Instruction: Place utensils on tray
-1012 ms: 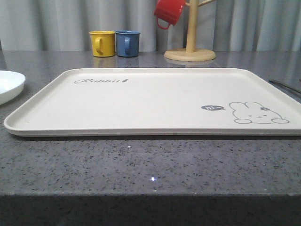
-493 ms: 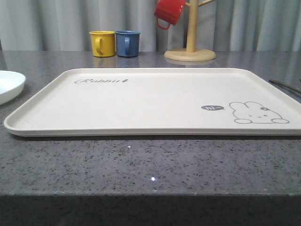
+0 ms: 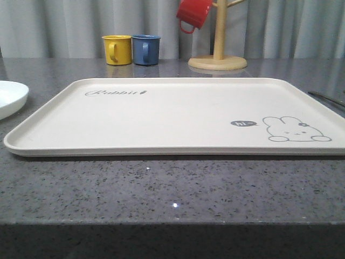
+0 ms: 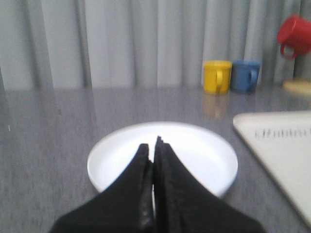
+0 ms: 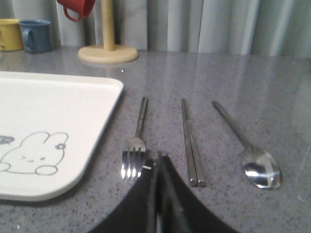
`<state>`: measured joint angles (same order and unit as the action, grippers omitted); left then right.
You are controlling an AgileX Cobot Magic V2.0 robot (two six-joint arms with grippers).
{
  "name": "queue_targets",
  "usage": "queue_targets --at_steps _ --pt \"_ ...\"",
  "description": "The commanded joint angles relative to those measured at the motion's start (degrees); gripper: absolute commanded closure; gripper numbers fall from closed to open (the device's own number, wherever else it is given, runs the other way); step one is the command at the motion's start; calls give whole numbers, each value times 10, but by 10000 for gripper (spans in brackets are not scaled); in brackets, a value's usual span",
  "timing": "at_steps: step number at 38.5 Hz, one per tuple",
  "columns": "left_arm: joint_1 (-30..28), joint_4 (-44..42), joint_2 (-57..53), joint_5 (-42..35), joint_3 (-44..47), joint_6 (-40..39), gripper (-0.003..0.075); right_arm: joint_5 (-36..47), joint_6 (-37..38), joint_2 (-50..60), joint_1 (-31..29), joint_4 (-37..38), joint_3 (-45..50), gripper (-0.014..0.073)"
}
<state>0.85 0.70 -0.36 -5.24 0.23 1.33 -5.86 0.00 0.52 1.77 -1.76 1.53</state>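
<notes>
Front view: tray (image 3: 172, 116) bare at centre frame; plate (image 3: 9, 97) at left edge.
Left gripper (image 4: 153, 145): closed, holding nothing.
Right gripper (image 5: 156, 162): closed, holding nothing.

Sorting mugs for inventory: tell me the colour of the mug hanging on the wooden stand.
Red mug, clearest in the front view.

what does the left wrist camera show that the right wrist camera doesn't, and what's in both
Left wrist view alone: the white plate on the grey table, with the left tool shut in front of it.

Right wrist view alone: the fork, chopsticks and spoon lying side by side on the table beside the tray, the rabbit drawing, and the shut right tool.

Both: the tray, yellow mug, blue mug, red mug, curtain.
</notes>
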Motion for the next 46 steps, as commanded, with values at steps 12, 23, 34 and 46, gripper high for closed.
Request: queue_targets --at_steps 12,23,34,46 --pt "-1 -51 79 47 -188 -5 738 -91 0 -86 -3 -4 -249 704" --pt "-1 -60 253 66 -274 -5 738 -121 0 -260 -3 -4 -338 704" --pt "-1 -60 265 64 -274 -5 461 -115 0 -267 -3 -4 -337 453" --pt "-1 -55 265 52 -274 -5 29 -114 0 -267 -3 -4 -337 9"
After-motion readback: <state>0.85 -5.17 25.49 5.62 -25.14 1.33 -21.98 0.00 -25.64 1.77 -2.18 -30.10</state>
